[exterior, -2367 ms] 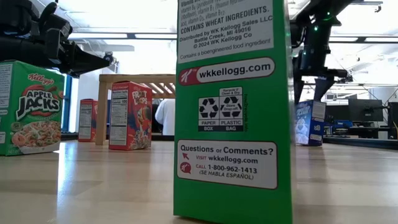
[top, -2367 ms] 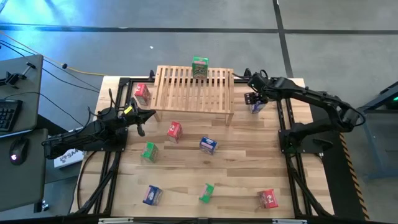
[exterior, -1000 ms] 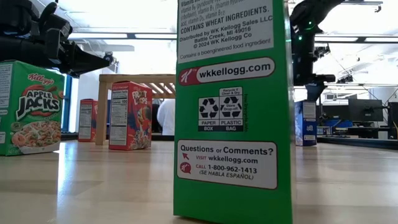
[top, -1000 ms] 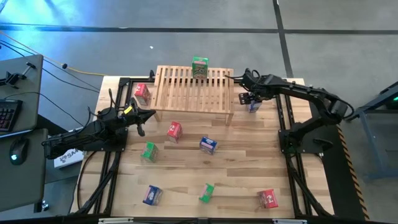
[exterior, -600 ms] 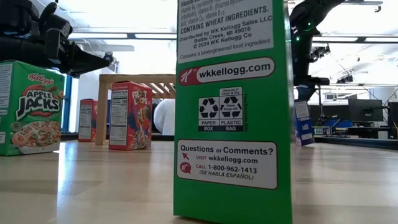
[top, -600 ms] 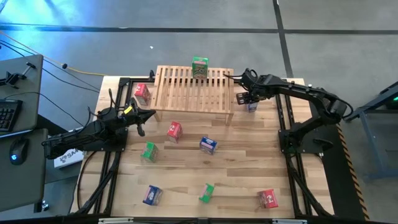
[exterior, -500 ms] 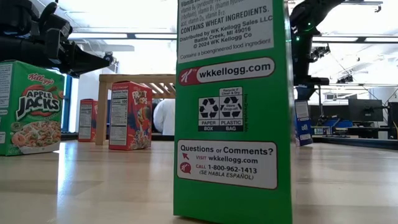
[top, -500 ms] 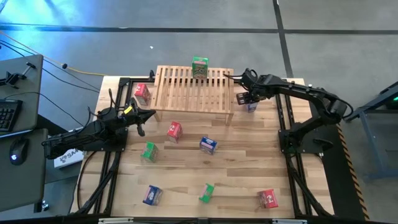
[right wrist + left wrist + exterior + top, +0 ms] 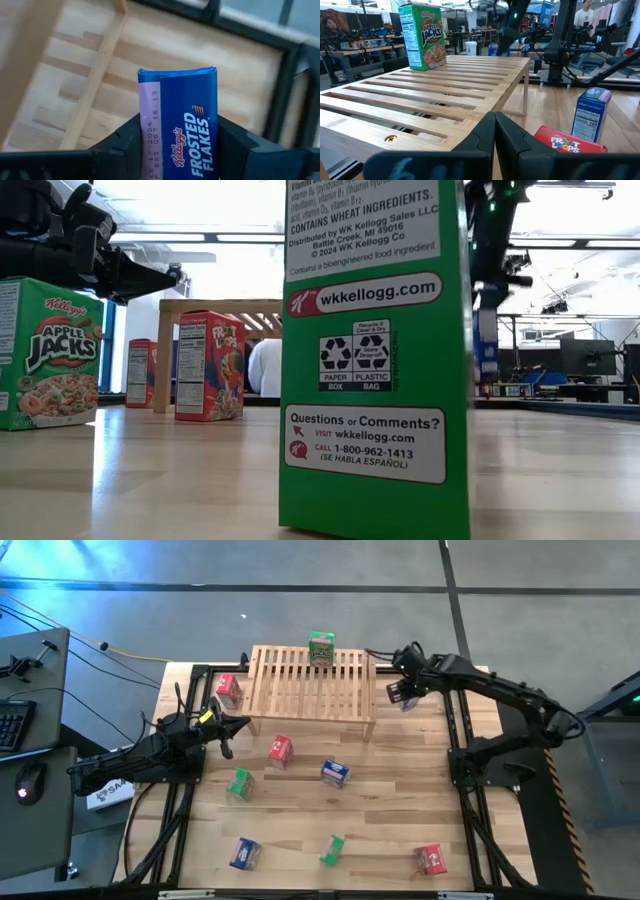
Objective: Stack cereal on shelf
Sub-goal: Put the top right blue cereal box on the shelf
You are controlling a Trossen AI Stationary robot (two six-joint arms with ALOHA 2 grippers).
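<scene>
At upper right of the high view, the right gripper [image 9: 402,693] is clamping 1 blue cereal box [image 9: 182,125]; the left gripper [image 9: 226,730] is sitting closed at centre left.

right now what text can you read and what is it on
"Kellogg's FROSTED FLAKES": blue box in the right gripper
"Kellogg's APPLE JACKS": green box on the shelf
"Kellogg's APPLE JACKS": green box, low view's left
"wkkellogg.com", "Questions or Comments?", "1-800-962-1413": near green box
"FROOT LOOPS": red box
Nutrition panels: too small
</scene>
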